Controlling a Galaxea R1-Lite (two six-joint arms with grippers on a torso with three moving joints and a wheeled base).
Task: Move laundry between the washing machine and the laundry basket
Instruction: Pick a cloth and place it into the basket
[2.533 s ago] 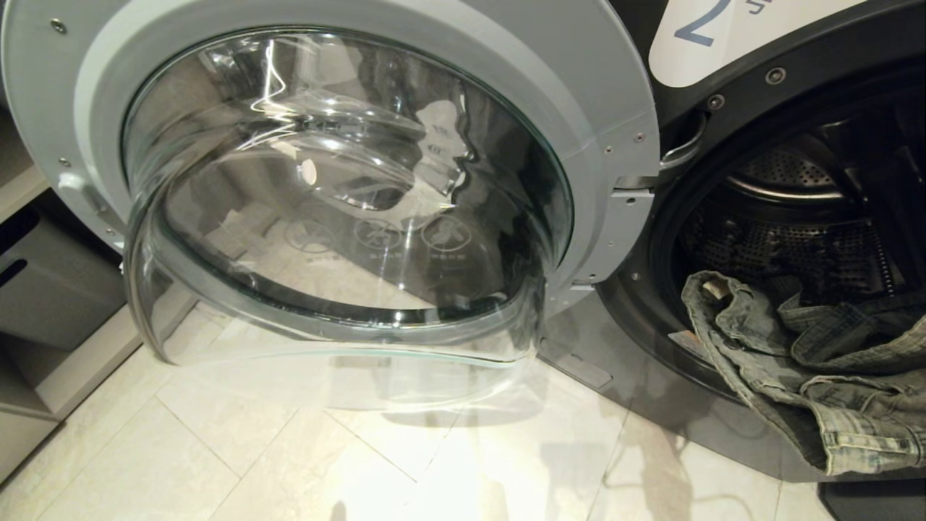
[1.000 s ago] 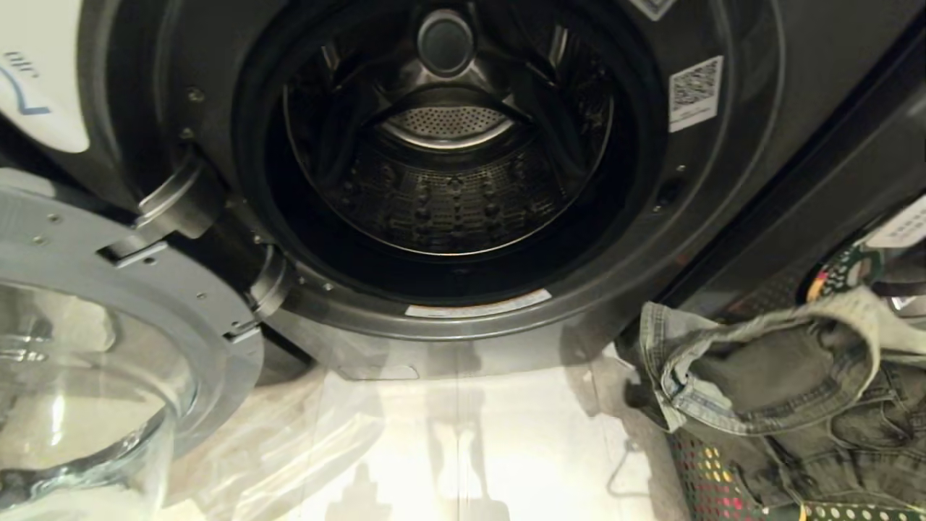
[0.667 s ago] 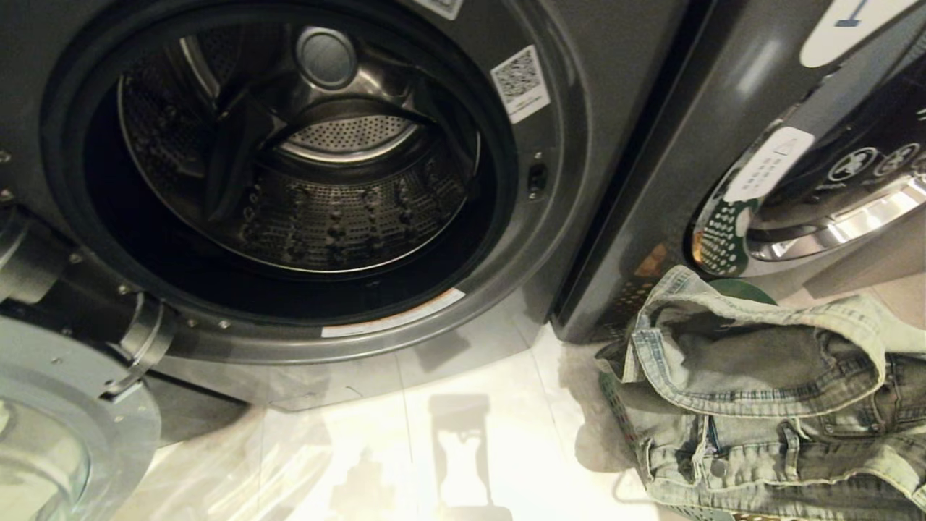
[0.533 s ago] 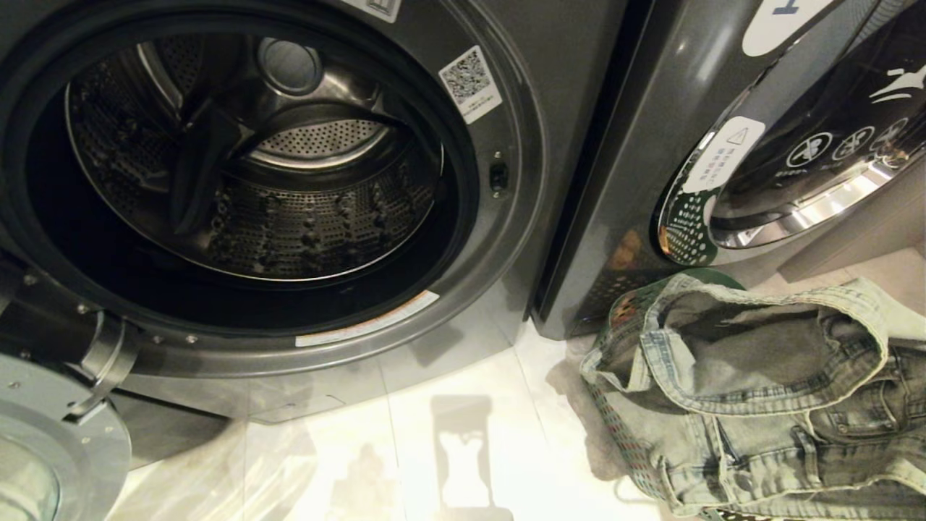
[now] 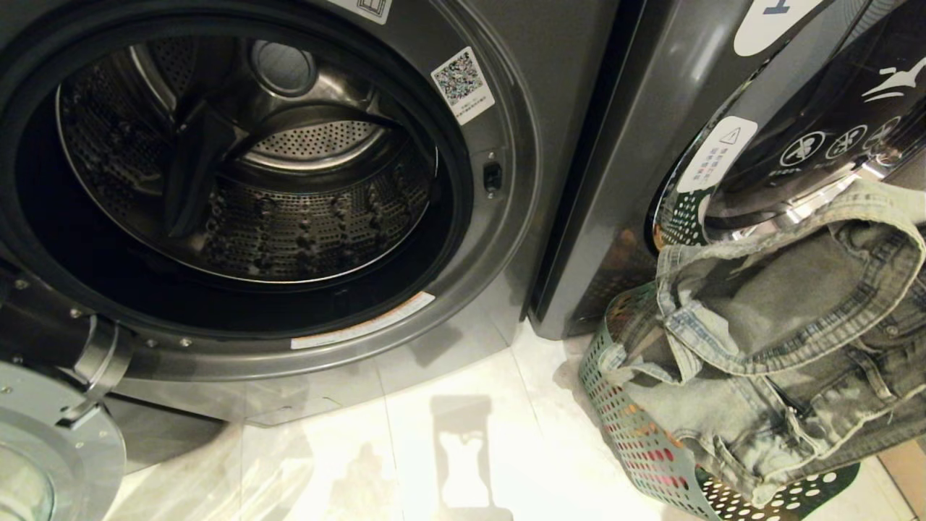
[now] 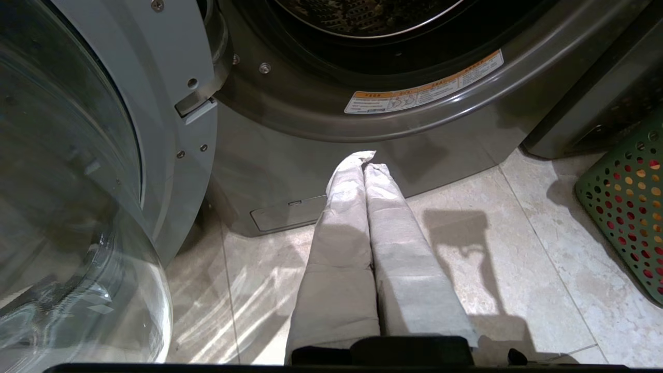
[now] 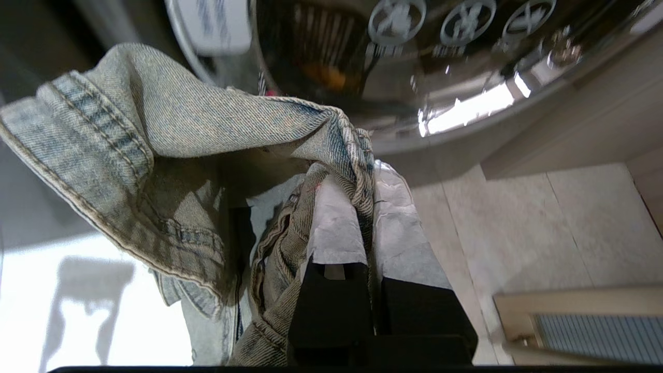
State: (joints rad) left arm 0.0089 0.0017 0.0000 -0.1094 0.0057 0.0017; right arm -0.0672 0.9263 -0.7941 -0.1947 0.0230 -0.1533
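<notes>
The washing machine (image 5: 506, 239) stands with its door (image 5: 51, 441) swung open at the left, and nothing shows in its drum (image 5: 253, 202). Faded blue jeans (image 5: 774, 340) hang over the green perforated laundry basket (image 5: 636, 434) at the lower right, draping into it. In the right wrist view my right gripper (image 7: 362, 178) is shut on a fold of the jeans (image 7: 155, 134). That gripper is outside the head view. My left gripper (image 6: 365, 158) is shut on nothing, low over the floor in front of the machine's base. The basket's side (image 6: 627, 207) shows beside it.
A second dark machine (image 5: 651, 145) with a closed chrome-ringed door (image 5: 817, 145) stands right behind the basket. The open glass door (image 6: 77, 207) sticks out close to my left arm. Pale floor tiles (image 5: 448, 449) lie between door and basket.
The view has swung right from the open door to the drum and basket. The jeans left the drum mouth and, in the last half second, rose higher over the basket.
</notes>
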